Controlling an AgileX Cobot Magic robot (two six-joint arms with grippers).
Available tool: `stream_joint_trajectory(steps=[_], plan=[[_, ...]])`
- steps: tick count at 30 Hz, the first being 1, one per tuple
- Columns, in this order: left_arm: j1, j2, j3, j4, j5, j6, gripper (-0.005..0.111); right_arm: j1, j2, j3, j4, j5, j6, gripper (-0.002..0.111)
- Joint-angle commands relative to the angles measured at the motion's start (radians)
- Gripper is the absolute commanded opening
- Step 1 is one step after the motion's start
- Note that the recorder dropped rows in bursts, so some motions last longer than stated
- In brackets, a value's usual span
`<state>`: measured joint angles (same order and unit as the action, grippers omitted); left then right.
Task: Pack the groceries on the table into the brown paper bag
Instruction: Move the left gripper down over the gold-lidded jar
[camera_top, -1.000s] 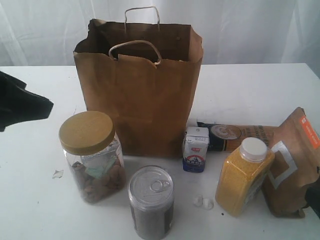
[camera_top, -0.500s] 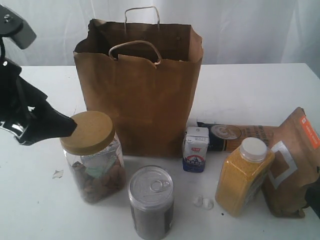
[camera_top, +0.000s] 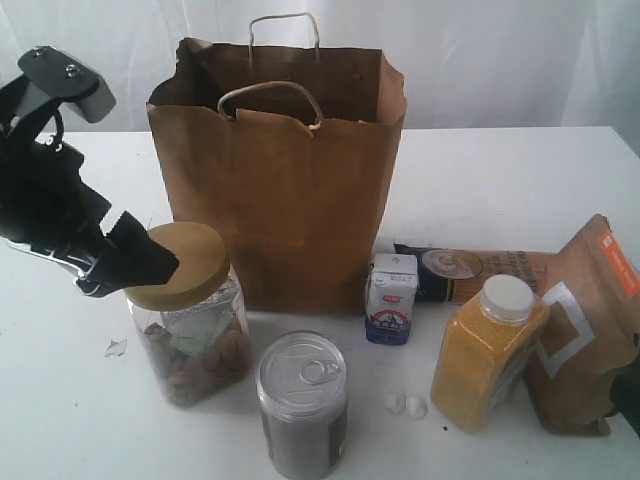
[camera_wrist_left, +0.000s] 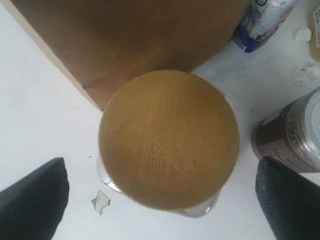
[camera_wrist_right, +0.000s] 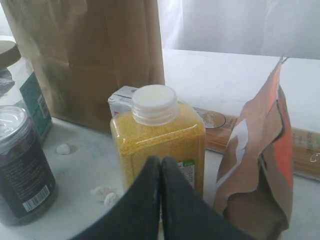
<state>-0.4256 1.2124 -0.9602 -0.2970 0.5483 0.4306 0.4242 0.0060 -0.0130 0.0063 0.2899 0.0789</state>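
The brown paper bag (camera_top: 280, 190) stands open and upright at the back of the table (camera_top: 500, 170). In front of it stand the clear jar with gold lid (camera_top: 190, 330), the pull-tab can (camera_top: 302, 400), the white-blue carton (camera_top: 391, 298) and the yellow-grain bottle (camera_top: 490, 350). The brown pouch (camera_top: 585, 320) leans at the right, and the spaghetti packet (camera_top: 480, 272) lies behind the bottle. My left gripper (camera_top: 130, 262) hovers open just over the jar's lid (camera_wrist_left: 167, 137), one finger on each side, holding nothing. My right gripper (camera_wrist_right: 161, 162) is shut and empty, close before the bottle (camera_wrist_right: 157, 135).
Small white crumbs (camera_top: 407, 404) lie between the can and the bottle. A torn white scrap (camera_top: 116, 348) lies left of the jar. A white curtain hangs behind the table. The can (camera_wrist_left: 295, 135) stands close to the jar on one side, the bag (camera_wrist_left: 130, 40) on another.
My left arm has come in from the left and now hangs over the jar's lid, with its jaws spread wider. The right gripper and the groceries have not moved.
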Motion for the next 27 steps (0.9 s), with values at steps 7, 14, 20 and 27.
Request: stream_joint_trajectory(steps=[7,14,20,27], plan=[[-0.045,0.103,-0.047,-0.010,0.014,0.019,0.105,-0.006,-0.006,0.004,0.001,0.000,0.005,0.000],[-0.047,0.131,-0.047,-0.010,0.027,0.019,0.105,-0.006,-0.006,0.004,0.001,0.000,0.005,0.000],[-0.060,0.149,-0.047,-0.008,0.030,0.019,0.105,-0.006,-0.006,0.004,0.001,0.000,0.005,0.000],[-0.065,0.189,-0.047,0.005,0.026,0.021,0.105,-0.006,-0.006,0.004,0.001,0.000,0.005,0.000]])
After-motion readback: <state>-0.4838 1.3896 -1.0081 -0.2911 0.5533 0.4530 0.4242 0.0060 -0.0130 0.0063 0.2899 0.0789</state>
